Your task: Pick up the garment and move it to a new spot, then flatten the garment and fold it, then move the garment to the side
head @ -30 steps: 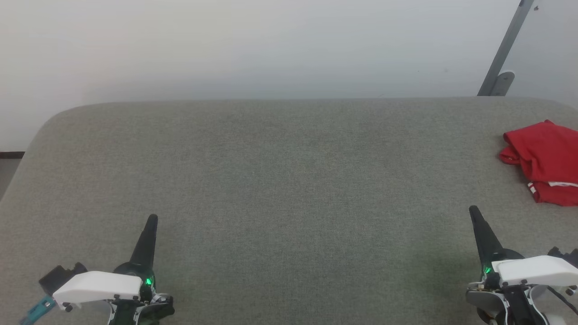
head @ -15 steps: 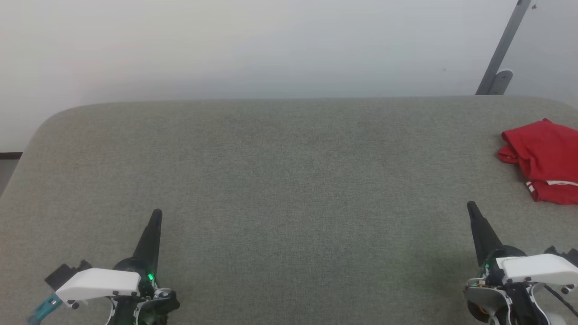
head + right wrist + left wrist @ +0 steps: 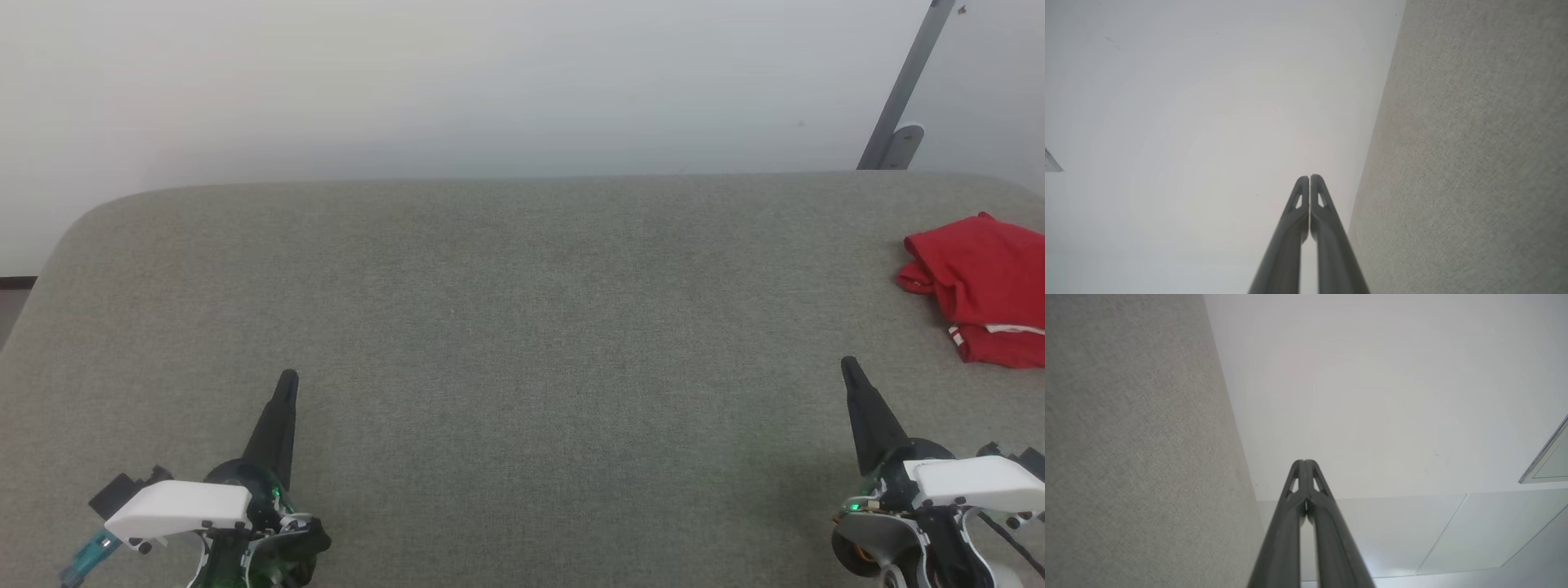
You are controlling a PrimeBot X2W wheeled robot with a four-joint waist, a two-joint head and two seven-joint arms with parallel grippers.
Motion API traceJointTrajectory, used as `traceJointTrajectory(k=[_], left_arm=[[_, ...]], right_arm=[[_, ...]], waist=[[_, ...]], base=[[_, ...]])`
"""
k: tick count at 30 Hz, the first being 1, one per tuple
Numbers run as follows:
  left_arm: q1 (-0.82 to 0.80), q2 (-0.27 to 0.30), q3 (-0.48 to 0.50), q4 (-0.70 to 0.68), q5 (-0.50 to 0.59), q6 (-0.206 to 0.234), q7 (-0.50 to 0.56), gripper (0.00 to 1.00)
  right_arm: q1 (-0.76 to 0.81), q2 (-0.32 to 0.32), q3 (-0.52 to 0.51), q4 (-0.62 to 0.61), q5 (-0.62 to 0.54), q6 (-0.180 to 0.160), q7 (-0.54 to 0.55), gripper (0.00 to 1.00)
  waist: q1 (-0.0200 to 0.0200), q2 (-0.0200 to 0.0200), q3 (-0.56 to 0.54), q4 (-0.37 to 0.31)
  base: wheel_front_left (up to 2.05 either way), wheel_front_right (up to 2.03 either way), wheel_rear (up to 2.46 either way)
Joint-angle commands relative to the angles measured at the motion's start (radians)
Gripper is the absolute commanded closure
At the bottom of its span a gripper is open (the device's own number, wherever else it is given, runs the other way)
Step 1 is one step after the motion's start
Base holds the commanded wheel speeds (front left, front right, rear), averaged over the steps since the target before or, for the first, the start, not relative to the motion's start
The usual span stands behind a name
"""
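The garment (image 3: 980, 278), red with a strip of white-and-red trim, lies loosely folded at the far right of the grey padded table (image 3: 506, 310), partly cut off by the view's edge. At the lower right, my right gripper (image 3: 849, 367) is shut and empty, its tips a short way in front and to the left of the garment. My left gripper (image 3: 288, 380) at the lower left is shut and empty too, far from the garment. Each wrist view shows its own fingers pressed together: left gripper (image 3: 1304, 462), right gripper (image 3: 1309, 177), with nothing between them.
A pale wall rises behind the table's rounded far edge. A grey metal bracket (image 3: 898, 106) leans against the wall at the back right. The table's left corner drops off near a dark floor strip (image 3: 16, 282).
Both grippers have crept a little forward over the table. The whole picture has shifted slightly, so the camera has moved. The garment lies as before.
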Motion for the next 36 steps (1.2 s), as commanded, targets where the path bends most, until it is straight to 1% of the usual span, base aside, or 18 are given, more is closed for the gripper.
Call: traceJointTrajectory(k=[1,36], left_arm=[[-0.012,-0.002,0.004,-0.004,-0.003,-0.003,0.004,1.0],[-0.012,-0.002,0.003,-0.004,-0.003,-0.003,0.003,1.0]], right_arm=[[-0.008,0.004,0.001,-0.004,0.004,0.0,0.004,1.0],[-0.008,0.003,0.002,-0.004,0.004,0.0,0.003,1.0]], waist=[[0.0,-0.0001,0.0,0.0],[0.0,-0.0001,0.0,0.0]], base=[[0.0,0.0,0.0],[0.0,0.0,0.0]])
